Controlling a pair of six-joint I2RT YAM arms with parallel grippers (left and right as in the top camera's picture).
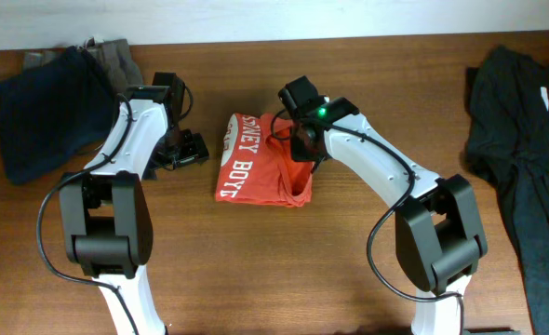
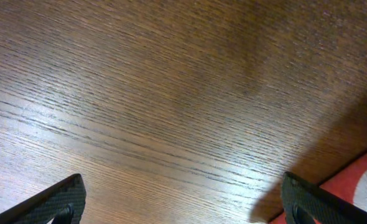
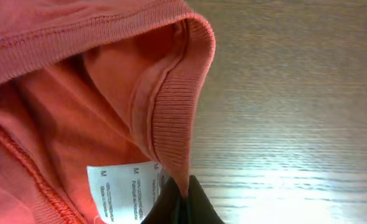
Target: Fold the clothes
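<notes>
Right pincer (image 3: pixel 182 199) seemingly pinches the red shirt (image 1: pixel 256 166) by its collar (image 3: pixel 171 118); left pincer (image 2: pixel 183 205) gapes.

label (image 3: pixel 124 190) print: unreadable; left tool (image 2: pixel 183 208) fingers (image 2: pixel 46 205): cropped at bottom edge; right tool (image 3: pixel 182 208): mostly cropped

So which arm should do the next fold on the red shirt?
Probably the right. The right gripper seems to pinch the collar of the red shirt, while the left gripper hangs open over the table beside it.
</notes>
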